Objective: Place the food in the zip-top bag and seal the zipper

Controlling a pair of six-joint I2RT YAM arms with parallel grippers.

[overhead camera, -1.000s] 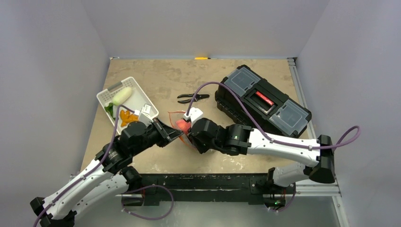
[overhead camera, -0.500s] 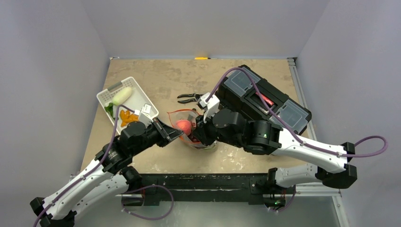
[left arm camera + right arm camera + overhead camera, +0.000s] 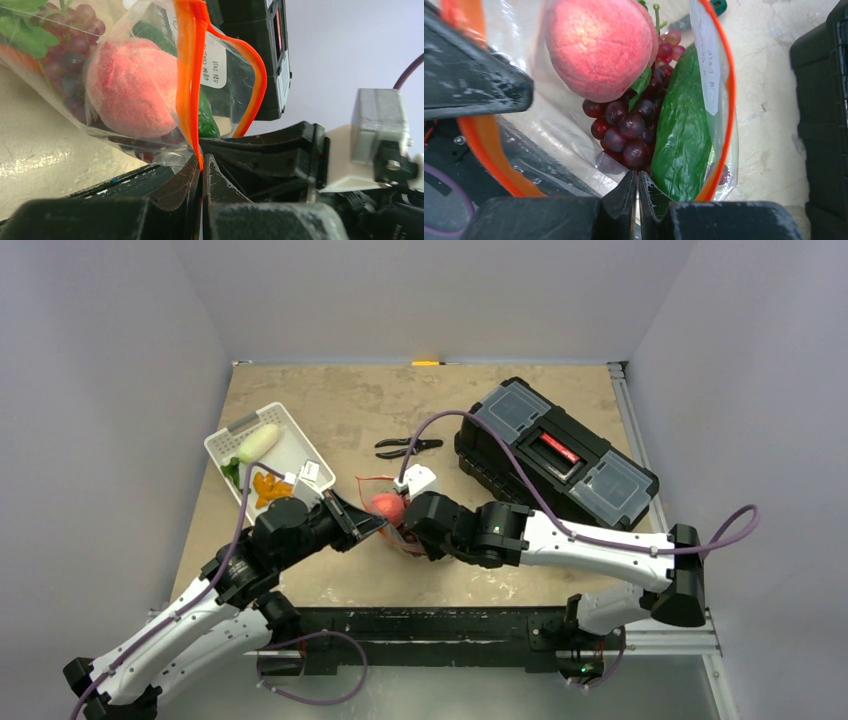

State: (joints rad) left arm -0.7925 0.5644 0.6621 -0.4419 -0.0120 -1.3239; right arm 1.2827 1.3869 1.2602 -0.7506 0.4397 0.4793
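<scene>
Zip-top bag (image 3: 554, 135) carries a white label (image 3: 215, 60), print illegible.

Both arms lean in toward the middle of the table, their grippers nearly nose to nose. The left arm (image 3: 190, 620) climbs from its base up and to the right, and the left gripper (image 3: 201, 170) has its fingers pinched tight on the zipper (image 3: 187, 75). The right arm (image 3: 600, 545) is folded at the elbow far out to the right, forearm running back leftward. The right gripper (image 3: 638, 182) has its jaws pressed together at the edge of the zip-top bag (image 3: 564, 135).
</scene>
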